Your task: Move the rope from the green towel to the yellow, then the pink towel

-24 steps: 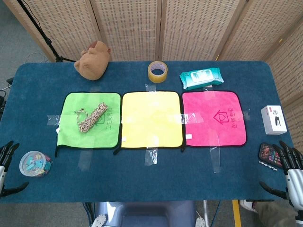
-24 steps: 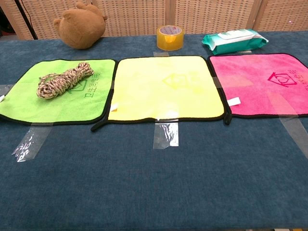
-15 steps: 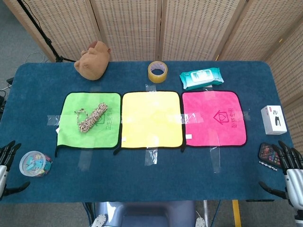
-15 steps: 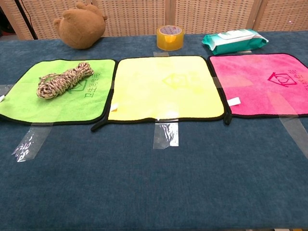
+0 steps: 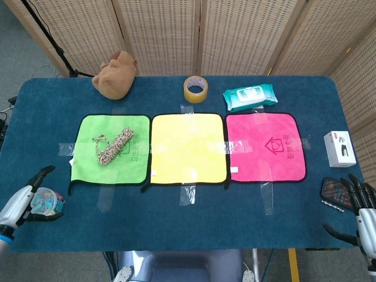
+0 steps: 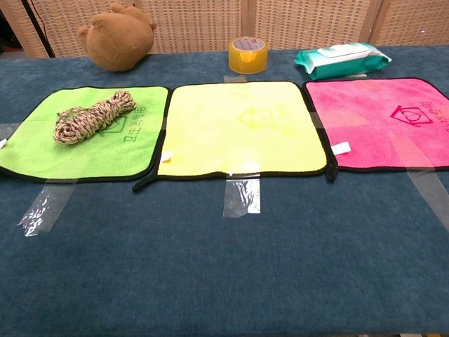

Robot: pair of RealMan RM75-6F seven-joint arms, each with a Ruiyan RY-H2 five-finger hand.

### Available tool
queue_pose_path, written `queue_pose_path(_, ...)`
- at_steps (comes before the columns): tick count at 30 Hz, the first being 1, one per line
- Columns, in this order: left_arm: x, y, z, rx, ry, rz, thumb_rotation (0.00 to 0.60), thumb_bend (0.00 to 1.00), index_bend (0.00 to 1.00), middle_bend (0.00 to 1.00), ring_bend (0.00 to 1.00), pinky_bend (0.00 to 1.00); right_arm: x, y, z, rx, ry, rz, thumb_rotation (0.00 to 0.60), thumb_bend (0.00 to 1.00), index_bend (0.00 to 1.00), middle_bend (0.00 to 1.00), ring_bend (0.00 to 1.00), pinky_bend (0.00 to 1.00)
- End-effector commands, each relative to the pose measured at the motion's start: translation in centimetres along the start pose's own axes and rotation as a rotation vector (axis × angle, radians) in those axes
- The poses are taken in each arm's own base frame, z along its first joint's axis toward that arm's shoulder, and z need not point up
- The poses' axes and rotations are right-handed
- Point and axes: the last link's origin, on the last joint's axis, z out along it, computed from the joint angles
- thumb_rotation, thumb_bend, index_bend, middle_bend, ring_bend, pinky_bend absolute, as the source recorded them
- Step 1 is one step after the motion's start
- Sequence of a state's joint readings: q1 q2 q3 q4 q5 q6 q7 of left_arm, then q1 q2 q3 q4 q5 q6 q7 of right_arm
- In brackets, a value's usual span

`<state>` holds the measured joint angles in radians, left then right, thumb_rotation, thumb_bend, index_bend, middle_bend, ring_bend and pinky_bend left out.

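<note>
Left robot hand (image 5: 23, 200) has moved inward; rope (image 5: 113, 146) on green towel (image 5: 88, 167).

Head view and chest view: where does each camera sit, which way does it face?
Head view: high, looking down on the table; left hand and right hand show at its near corners.
Chest view: low at the near edge, facing across; no hands show.
Shared: rope on green towel, yellow towel, pink towel.

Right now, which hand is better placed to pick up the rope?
The left hand: it is open at the table's left edge, near the green towel where the rope lies. The right hand is at the far right, beyond the pink towel.
</note>
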<state>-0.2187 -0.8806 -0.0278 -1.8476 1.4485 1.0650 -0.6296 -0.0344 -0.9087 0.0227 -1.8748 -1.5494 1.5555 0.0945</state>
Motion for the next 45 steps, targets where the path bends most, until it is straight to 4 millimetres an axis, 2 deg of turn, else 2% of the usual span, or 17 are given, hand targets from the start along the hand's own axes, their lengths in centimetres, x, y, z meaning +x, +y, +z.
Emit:
queue_pose_path(1, 0.9, 1.4, 7.6, -0.003, -0.134, -0.260, 0.600, 0.08, 0.00, 0.00, 0.00, 0.00, -0.1, 0.1, 0.3, -0.007, -0.007, 0.012, 0.600, 0.00, 0.00, 0.00, 0.00, 0.00)
queue_pose_path(6, 1.1, 1.6, 11.1, -0.003, -0.125, -0.328, 0.600, 0.07, 0.00, 0.00, 0.00, 0.00, -0.1, 0.6, 0.6, -0.032, -0.017, 0.014, 0.600, 0.00, 0.00, 0.00, 0.00, 0.00)
queue_pose_path(11, 0.7, 1.8, 13.8, 0.050, -0.138, -0.362, 0.600, 0.07, 0.00, 0.00, 0.00, 0.00, -0.1, 1.1, 0.9, -0.050, -0.019, 0.018, 0.600, 0.00, 0.00, 0.00, 0.00, 0.00)
queue_pose_path(18, -1.2, 2.7, 16.9, 0.095, -0.174, -0.435, 0.600, 0.07, 0.00, 0.00, 0.00, 0.00, -0.1, 1.6, 1.2, -0.072, -0.024, 0.023, 0.600, 0.00, 0.00, 0.00, 0.00, 0.00)
queue_pose_path(26, -3.8, 3.8, 18.5, 0.125, -0.234, -0.510, 0.600, 0.07, 0.00, 0.00, 0.00, 0.00, -0.2, 2.1, 1.6, -0.094, -0.034, 0.026, 0.600, 0.00, 0.00, 0.00, 0.00, 0.00)
queue_pose_path(45, -6.6, 7.5, 19.6, 0.113, -0.341, -0.587, 0.600, 0.07, 0.00, 0.00, 0.00, 0.00, -0.6, 2.4, 2.0, -0.112, -0.059, 0.021, 0.600, 0.00, 0.00, 0.00, 0.00, 0.00)
